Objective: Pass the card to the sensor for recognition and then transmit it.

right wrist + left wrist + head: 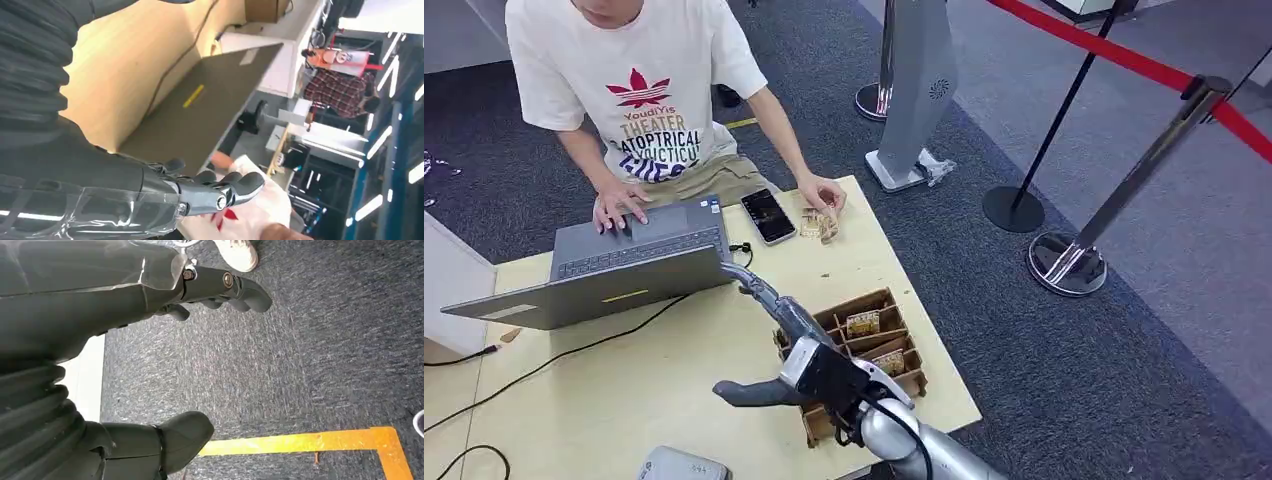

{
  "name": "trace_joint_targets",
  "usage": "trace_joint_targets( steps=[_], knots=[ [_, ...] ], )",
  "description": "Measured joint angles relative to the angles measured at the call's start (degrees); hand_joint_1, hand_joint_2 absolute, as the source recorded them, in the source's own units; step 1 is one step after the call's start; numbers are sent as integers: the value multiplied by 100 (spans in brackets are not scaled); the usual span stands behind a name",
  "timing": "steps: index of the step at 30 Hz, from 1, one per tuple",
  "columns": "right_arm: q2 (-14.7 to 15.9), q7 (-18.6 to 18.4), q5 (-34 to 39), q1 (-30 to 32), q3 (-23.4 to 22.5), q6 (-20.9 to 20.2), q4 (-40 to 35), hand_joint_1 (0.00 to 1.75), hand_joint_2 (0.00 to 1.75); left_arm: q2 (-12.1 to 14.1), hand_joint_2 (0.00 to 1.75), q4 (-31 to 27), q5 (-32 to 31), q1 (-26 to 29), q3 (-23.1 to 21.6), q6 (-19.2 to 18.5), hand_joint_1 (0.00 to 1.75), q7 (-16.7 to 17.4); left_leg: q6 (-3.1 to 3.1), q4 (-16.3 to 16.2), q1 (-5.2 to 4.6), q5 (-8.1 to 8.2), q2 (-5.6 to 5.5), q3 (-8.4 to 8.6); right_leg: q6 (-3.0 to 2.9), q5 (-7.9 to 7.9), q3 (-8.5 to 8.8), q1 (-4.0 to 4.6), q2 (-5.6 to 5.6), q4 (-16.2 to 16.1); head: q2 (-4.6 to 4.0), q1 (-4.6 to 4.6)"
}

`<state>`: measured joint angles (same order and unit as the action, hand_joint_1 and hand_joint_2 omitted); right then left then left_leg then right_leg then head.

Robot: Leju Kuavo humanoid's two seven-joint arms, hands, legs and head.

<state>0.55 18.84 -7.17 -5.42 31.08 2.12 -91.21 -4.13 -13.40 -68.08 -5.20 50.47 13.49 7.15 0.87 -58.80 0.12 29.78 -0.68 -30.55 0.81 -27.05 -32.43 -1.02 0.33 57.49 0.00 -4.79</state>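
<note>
A wooden compartment box (899, 385) on the light table (624, 400) holds small cards (862, 323) standing in its slots. My right hand (794, 350) hovers over the table just left of the box. Its fingers (749, 282) stretch toward the laptop and its thumb (744, 392) sticks out sideways, with nothing held. In the right wrist view the same hand (150, 190) is spread in front of the laptop lid (200, 115). A person across the table holds a small card (821, 226) against the tabletop. My left hand (100, 295) hangs over the carpet, fingers apart and empty.
A grey laptop (624, 262) with the person typing on it fills the table's far left. A phone (768, 215) lies beside it. Cables (574, 350) cross the table. A grey-white device (682, 466) sits at the near edge. Stanchions (1069, 262) and a kiosk (914, 90) stand to the right.
</note>
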Motion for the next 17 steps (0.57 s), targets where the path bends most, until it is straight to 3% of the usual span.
trace_joint_targets(
  steps=[17],
  knots=[
    [-74,-42,227,179,144,-210,358,0,175,0,175,0,157,13,238,92,0,4,0,0,0,0,0,-1,0,0,0,0,0,0,0,-2]
  ],
)
